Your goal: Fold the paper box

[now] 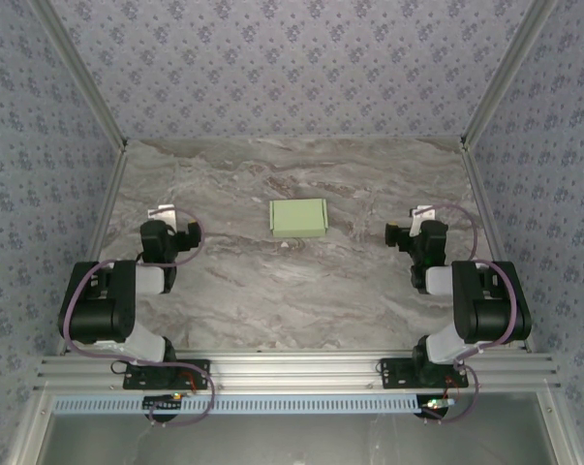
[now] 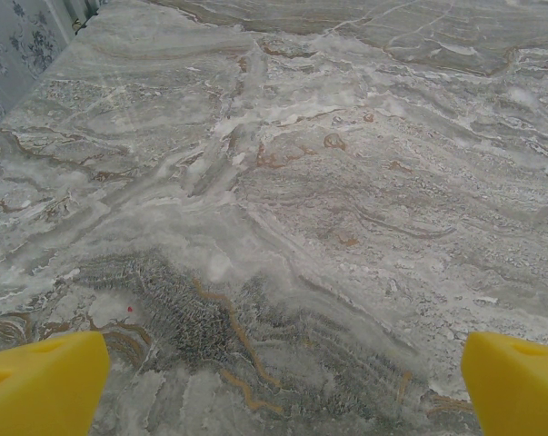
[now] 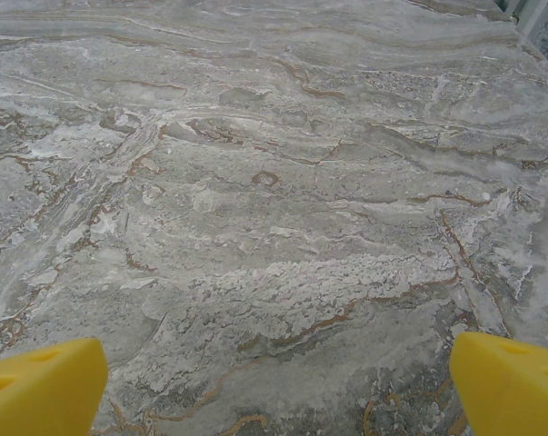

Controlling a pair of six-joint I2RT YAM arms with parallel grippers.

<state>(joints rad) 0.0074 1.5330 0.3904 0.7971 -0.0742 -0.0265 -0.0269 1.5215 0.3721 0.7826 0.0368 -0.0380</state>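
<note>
The paper box (image 1: 298, 218) is a pale green rectangle lying on the marble table, in the middle between the two arms. My left gripper (image 1: 166, 217) rests well to the box's left. My right gripper (image 1: 422, 217) rests well to its right. In the left wrist view the yellow fingertips (image 2: 42, 381) stand far apart at the bottom corners over bare marble, with my left gripper (image 2: 283, 391) open and empty. The right wrist view shows the same: yellow fingertips (image 3: 42, 386) spread wide, my right gripper (image 3: 278, 391) open over bare marble.
The marble table (image 1: 292, 291) is fenced by patterned blue walls (image 1: 292, 58) at the back and sides, with metal rails (image 1: 107, 223) along its edges. An aluminium frame (image 1: 292, 373) with both arm bases runs along the near edge.
</note>
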